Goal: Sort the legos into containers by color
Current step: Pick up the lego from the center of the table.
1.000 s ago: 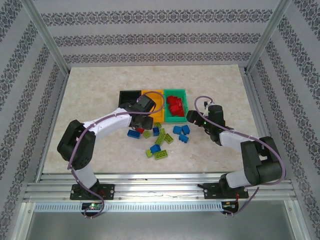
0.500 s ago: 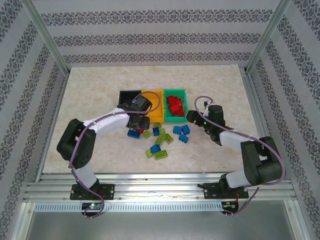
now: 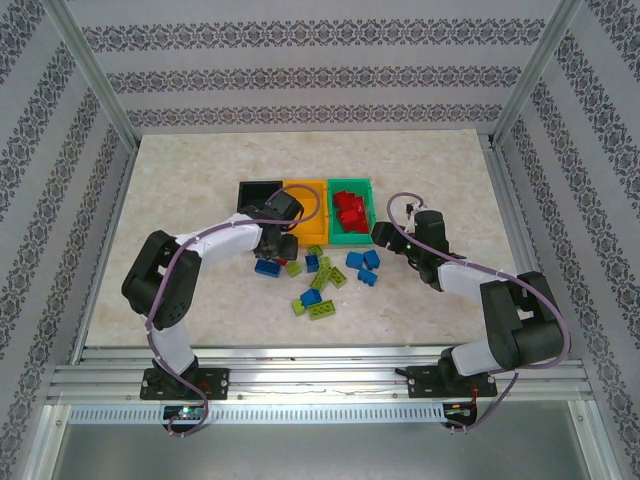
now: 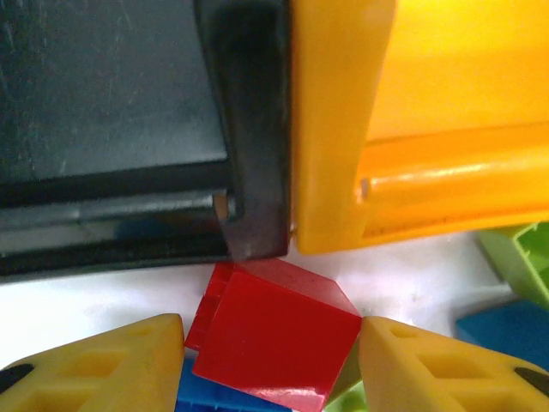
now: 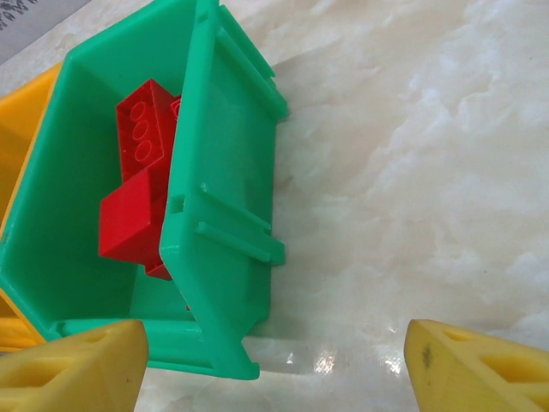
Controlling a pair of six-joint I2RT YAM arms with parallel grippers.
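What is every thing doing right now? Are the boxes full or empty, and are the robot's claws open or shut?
Black bin: looks empty.
Orange bin: nothing seen in the part that shows.
Green bin: holds red bricks.
Left gripper: part open around one red brick, low beside the bins.
Right gripper: open, empty, beside the green bin.
Blue and lime bricks: loose on the table, unsorted.

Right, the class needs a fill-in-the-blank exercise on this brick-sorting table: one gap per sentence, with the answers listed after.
The red studded plastic bricks already sorted lie in the ____ open plastic bin.
The left end effector straddles a small plastic brick coloured ____.
The orange-yellow plastic bin stands between that bin and a ____ one.
The right end effector has its jaws ____.
Missing words: green; red; black; open.
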